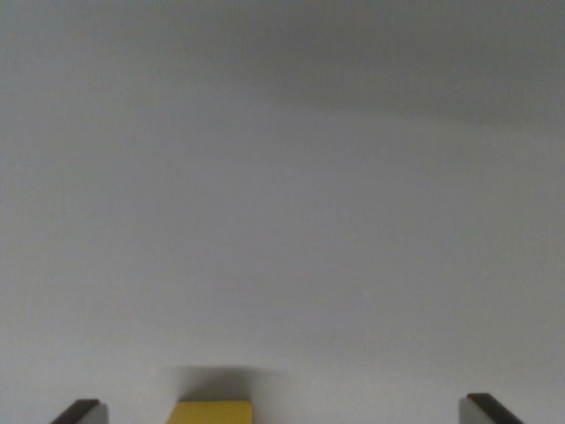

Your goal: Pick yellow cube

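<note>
- Pale grey tabletop [282,221] fills nearly the whole wrist view, plain and unmarked, with only a soft darker band across the top edge.
- At the bottom edge, the gripper [284,412] shows as two dark fingertips, one at the wrist view's left [81,411] and one at the wrist view's right [487,409], standing well apart: the jaws are spread wide and hold nothing.
- Between them sits the yellow cube [211,412], only its top strip visible at the frame's lower edge, with a faint shadow just beyond it on the surface.
- The cube is not centred in the gap: it lies nearer the left fingertip than the right one, so a straight close would likely push it sideways before both pads meet it.
- To do this step well, I judge the gripper should shift a little toward the wrist view's left so the cube sits midway between the fingertips.
- How high the fingertips hang above the surface cannot be told from this view; the descent should therefore be slow, stopping just short of the tabletop.
- Most of the cube is cut off by the frame, so its orientation against the pads is uncertain; squaring the pads to two flat faces would give the firmest pinch.
- Closing should be gentle and even, then a straight lift.
</note>
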{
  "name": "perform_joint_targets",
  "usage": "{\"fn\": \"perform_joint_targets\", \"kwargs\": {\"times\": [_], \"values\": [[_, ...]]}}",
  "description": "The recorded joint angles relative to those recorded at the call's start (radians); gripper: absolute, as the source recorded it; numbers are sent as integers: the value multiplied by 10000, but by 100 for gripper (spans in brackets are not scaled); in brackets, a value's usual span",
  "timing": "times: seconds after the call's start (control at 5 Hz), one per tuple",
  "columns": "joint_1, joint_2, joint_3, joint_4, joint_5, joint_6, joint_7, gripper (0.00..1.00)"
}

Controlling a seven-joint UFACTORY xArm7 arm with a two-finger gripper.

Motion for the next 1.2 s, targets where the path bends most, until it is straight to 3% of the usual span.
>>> {"fn": "perform_joint_targets", "kwargs": {"times": [0.2,0.4,0.6,0.8,1.0,1.2], "values": [[56,55,60,-457,41,-475,53,0],[56,55,60,-457,41,-475,53,0],[108,107,116,-889,80,-925,103,0],[108,107,116,-889,80,-925,103,0],[163,161,175,-1338,120,-1392,155,0],[163,161,175,-1338,120,-1392,155,0]]}}
